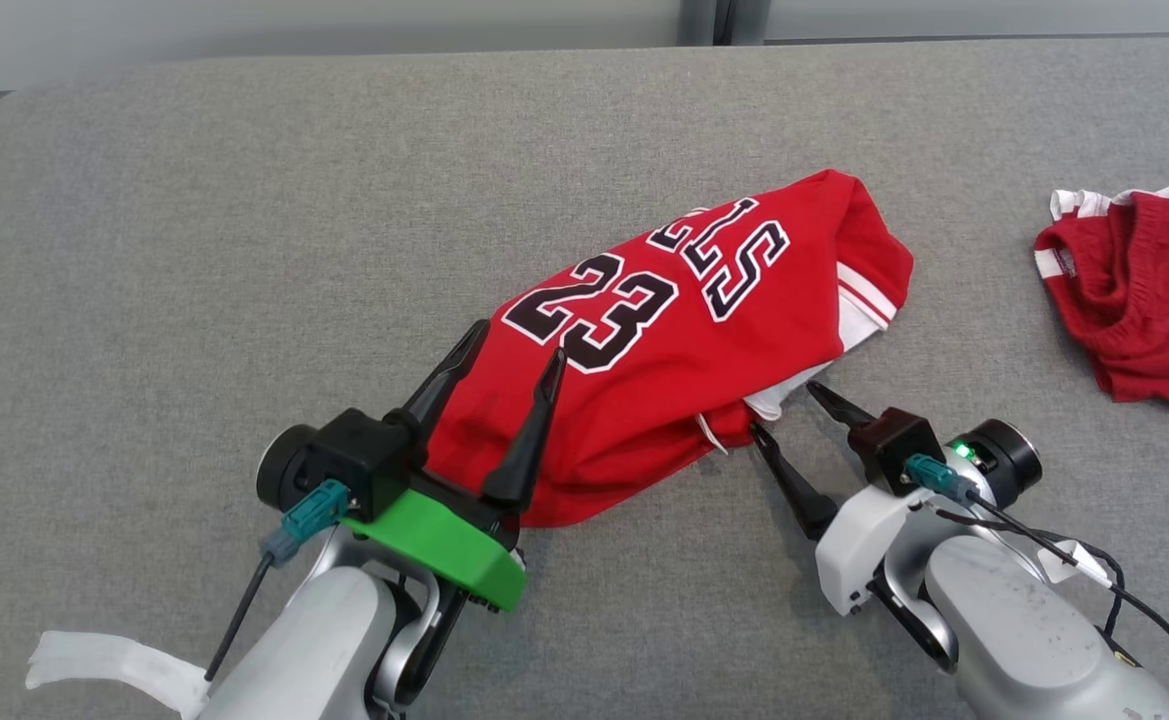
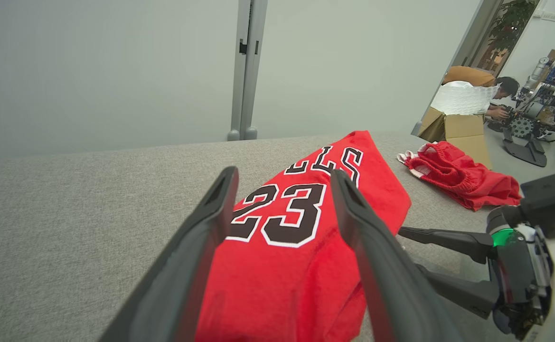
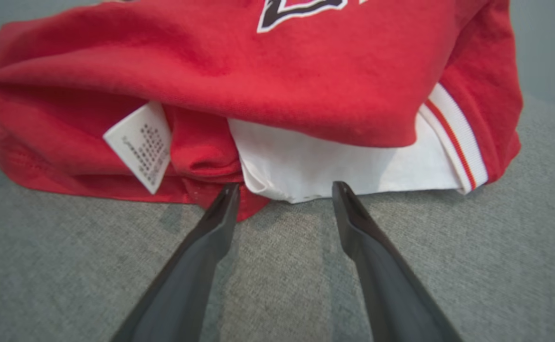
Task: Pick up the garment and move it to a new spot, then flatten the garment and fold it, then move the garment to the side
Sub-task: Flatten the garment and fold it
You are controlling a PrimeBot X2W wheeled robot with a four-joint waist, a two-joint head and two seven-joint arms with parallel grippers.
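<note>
The garment [image 1: 679, 345] is a red jersey with a black "23" and white trim, lying bunched on the grey table [image 1: 244, 200]. My left gripper [image 1: 519, 340] hovers open over its near-left end, fingers spread above the red cloth [image 2: 282, 266]. Open too, my right gripper [image 1: 779, 408] has its tips right at the jersey's near edge, by the white lining [image 3: 329, 166] and a white care label [image 3: 139, 145]. Nothing is held between its fingers. In the left wrist view the right gripper [image 2: 403, 251] shows at the lower right.
Another red garment [image 1: 1144, 300] with white trim lies crumpled at the table's right edge, and also shows in the left wrist view [image 2: 462, 175]. Beyond the table, a person [image 2: 476, 95] bends over a cardboard box [image 2: 457, 133]. Bare grey tabletop stretches left and behind.
</note>
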